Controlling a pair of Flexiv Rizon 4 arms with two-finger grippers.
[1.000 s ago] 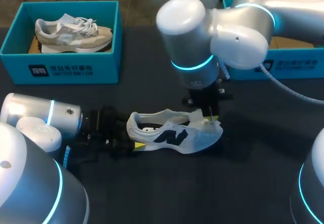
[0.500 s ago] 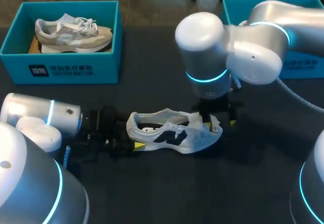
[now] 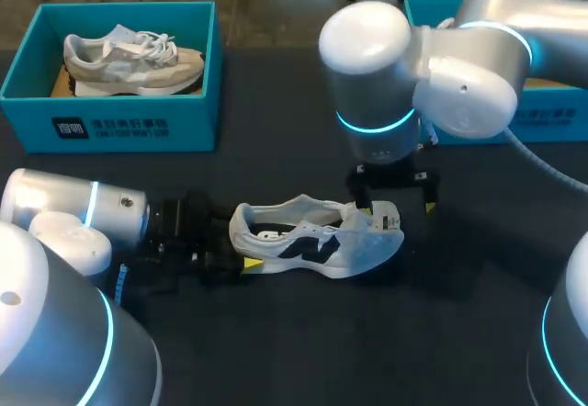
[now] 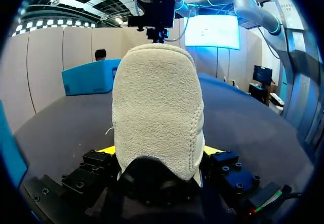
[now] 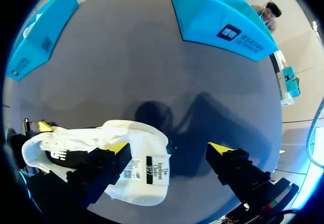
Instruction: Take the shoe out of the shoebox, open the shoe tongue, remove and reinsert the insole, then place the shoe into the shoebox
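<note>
- White sneaker [image 3: 317, 241] lies mid-table toward the near edge, its heel clamped in the left gripper [image 4: 158, 153]
- Right gripper [image 5: 169, 148] is spread wide and empty, over the folded-out tongue [image 5: 147, 168]
- Probably next: pinch the insole edge inside while the heel is held steady

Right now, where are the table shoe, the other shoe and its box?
Table shoe [image 3: 317, 245]: head view, on its side panel.
Other shoe [image 3: 129, 60]: head view, on its upper.
Box [image 3: 110, 129]: head view, on its front wall.
</note>
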